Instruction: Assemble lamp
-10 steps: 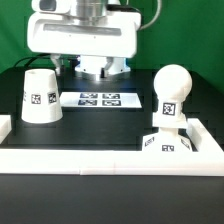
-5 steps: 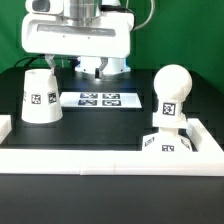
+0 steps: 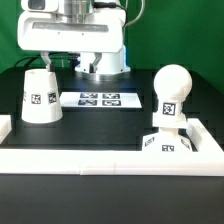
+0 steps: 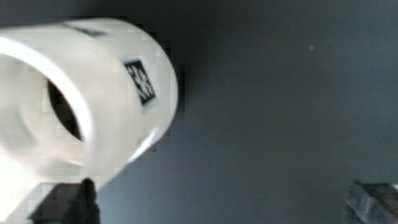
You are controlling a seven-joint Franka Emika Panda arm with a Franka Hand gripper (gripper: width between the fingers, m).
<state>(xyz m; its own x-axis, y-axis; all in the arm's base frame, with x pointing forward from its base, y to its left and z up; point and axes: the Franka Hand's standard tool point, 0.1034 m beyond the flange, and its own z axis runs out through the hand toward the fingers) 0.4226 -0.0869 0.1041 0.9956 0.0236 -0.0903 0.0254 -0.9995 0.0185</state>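
We see the bulb (image 3: pixel 169 92) seated upright in the base (image 3: pixel 165 143) at 4 o'clock. Shade (image 3: pixel 40 95), wide end down, at 9 o'clock. Gripper (image 4: pixel 222 200) spread wide, empty, farther back; shade lies toward exterior view's left.

I count one shade (image 3: pixel 40 94), one bulb (image 3: pixel 171 96), one base (image 3: pixel 165 142), one marker board (image 3: pixel 97 99), one arm (image 3: pixel 75 35)
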